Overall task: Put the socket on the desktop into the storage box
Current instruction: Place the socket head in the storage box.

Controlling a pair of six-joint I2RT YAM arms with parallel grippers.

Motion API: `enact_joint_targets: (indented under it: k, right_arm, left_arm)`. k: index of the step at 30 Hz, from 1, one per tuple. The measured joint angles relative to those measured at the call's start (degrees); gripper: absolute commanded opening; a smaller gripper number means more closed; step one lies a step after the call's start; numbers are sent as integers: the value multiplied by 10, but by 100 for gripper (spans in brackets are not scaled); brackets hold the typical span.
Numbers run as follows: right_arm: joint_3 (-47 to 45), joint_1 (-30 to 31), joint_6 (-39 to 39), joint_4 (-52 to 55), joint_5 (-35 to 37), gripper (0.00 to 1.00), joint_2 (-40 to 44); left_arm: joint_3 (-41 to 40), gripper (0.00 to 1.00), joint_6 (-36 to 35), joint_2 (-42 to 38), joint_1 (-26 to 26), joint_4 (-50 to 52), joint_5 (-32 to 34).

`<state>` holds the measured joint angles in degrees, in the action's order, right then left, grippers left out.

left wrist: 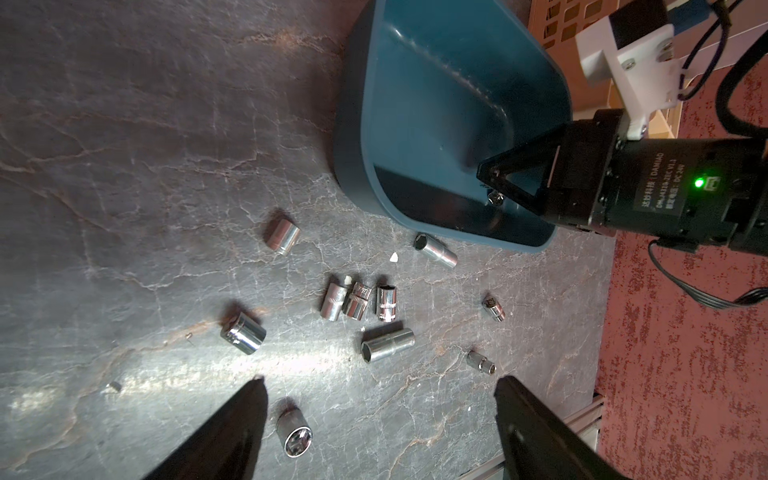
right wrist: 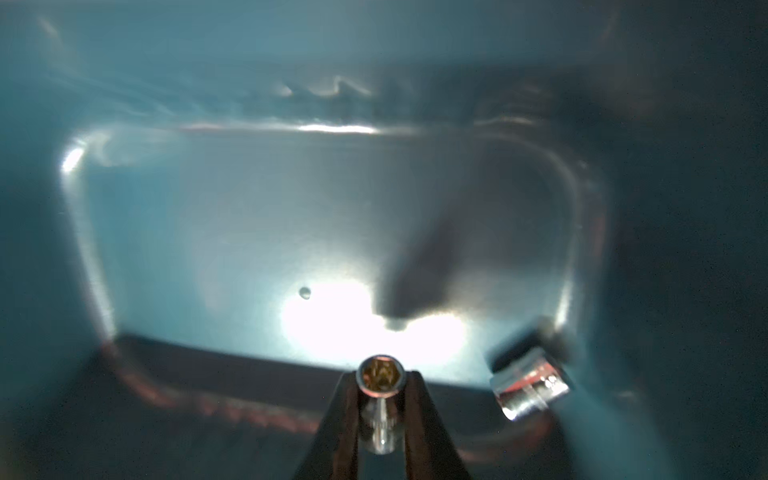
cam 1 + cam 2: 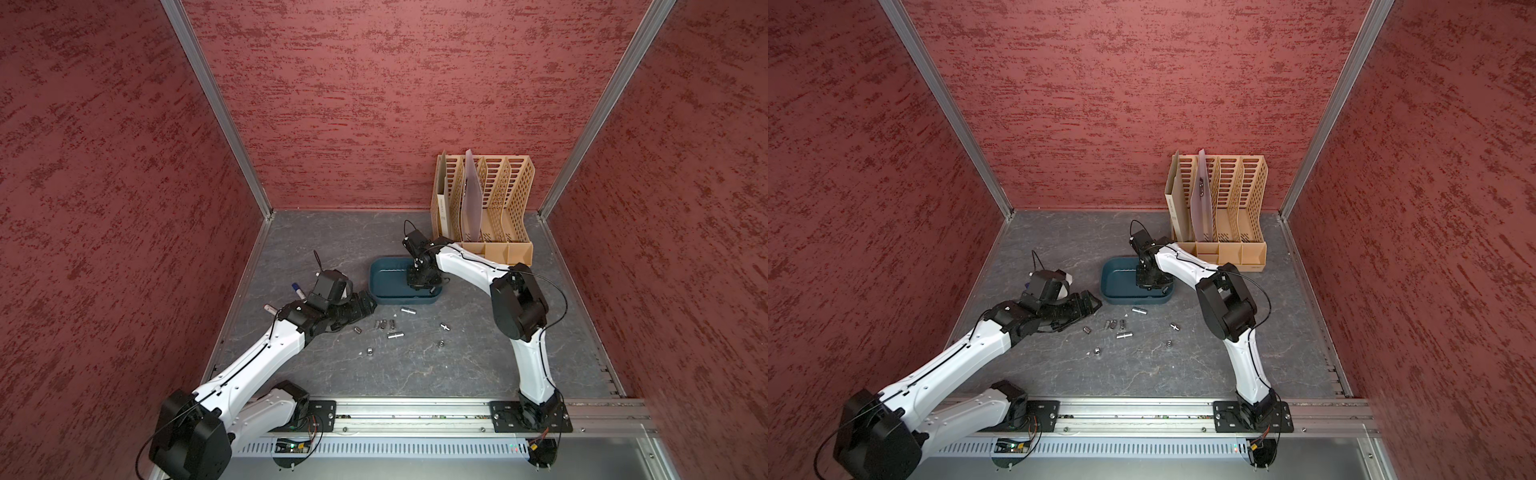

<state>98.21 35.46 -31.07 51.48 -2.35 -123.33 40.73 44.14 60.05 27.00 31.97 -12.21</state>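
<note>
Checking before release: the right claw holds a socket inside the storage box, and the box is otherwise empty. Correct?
Not quite. The right claw holds a socket inside the storage box, but the box is not otherwise empty: the right wrist view shows another socket already lying in it.

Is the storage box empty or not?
Not empty: a loose socket lies on the storage box floor near a corner. A second socket is pinched in the right gripper above it.

Mottled red walls (image 3: 374, 104) close in on three sides (streaky, darker red over lighter), joined by bare aluminium posts (image 3: 216, 108). A tan slotted rack (image 3: 498, 199) stands against the back wall, a pale sheet (image 3: 471, 195) upright in it.
</note>
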Motion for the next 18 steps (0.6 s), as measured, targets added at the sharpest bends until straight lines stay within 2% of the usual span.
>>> enact_joint_targets:
  k: [13, 18]
  right_arm:
    - [7, 0, 0, 2, 0, 20, -12]
    - [7, -1, -1, 3, 0, 29, -13]
  left_arm:
    - [-15, 89, 3, -1, 0, -3, -8]
    - [-15, 89, 5, -1, 0, -3, -8]
